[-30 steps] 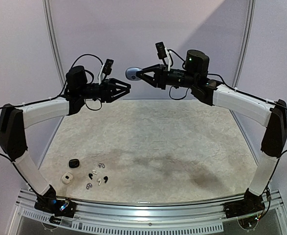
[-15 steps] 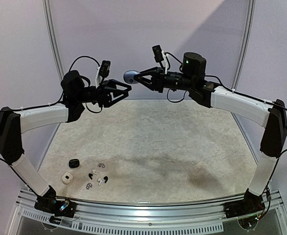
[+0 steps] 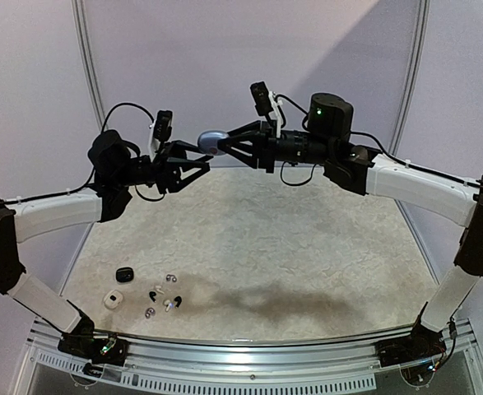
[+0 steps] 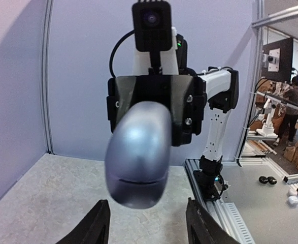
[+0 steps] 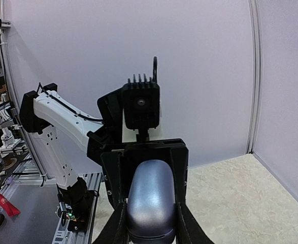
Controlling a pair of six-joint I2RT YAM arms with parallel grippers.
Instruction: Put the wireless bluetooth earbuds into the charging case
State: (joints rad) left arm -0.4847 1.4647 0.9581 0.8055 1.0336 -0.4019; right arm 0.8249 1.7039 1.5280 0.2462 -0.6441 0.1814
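While right gripper (image 3: 225, 141) pinches charging case (image 3: 212, 141), left gripper (image 3: 200, 156) gapes.

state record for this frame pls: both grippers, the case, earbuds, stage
right gripper: shut on greyish-lavender case, held in mid-air
left gripper: open, fingers either side below the case, not gripping
case lid: looks closed
earbuds: loose on table, near-left corner
nearby: black case, white case
stage: earbuds not yet picked up

White links (image 3: 56, 214); black joints (image 3: 0, 243); looped black cables (image 3: 124, 105)
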